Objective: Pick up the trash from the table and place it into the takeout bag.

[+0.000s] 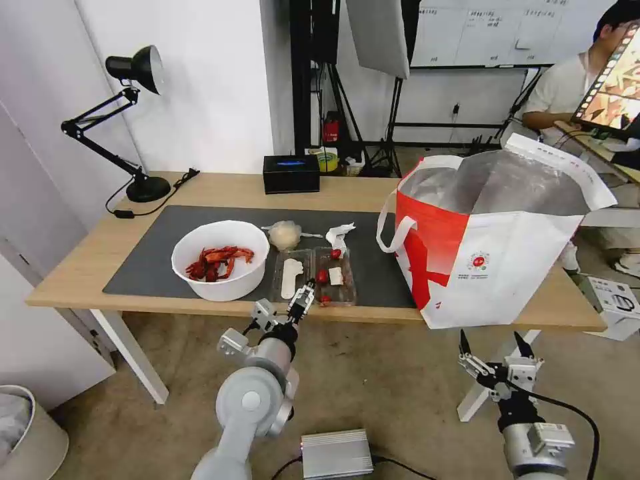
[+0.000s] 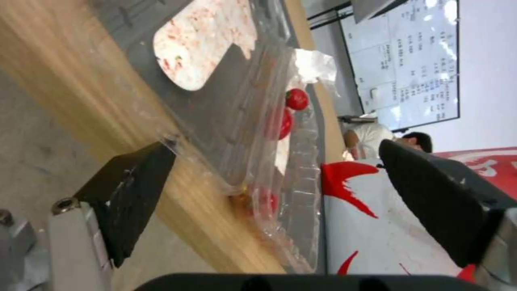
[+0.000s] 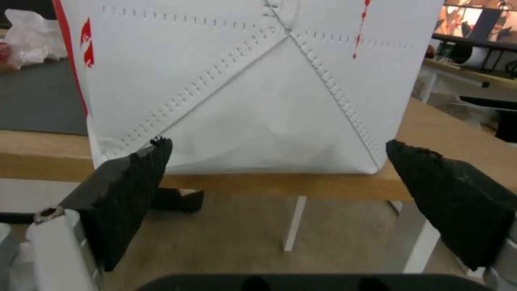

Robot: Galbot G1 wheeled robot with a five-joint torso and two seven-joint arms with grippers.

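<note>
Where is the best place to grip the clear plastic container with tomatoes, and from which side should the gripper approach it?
Probably the near rim of the clear plastic container, approached from the table's front edge. The container lies open and flat, so its thin rim overhanging that edge is the easiest part to pinch. The left gripper is open at that rim; the right gripper hangs open below the takeout bag.

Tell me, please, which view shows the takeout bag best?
The head view: the whole bag stands open on the table, foil lining and handles visible. The right wrist view gives a close look at one white wall; the left wrist view catches a red-and-white patch.
</note>
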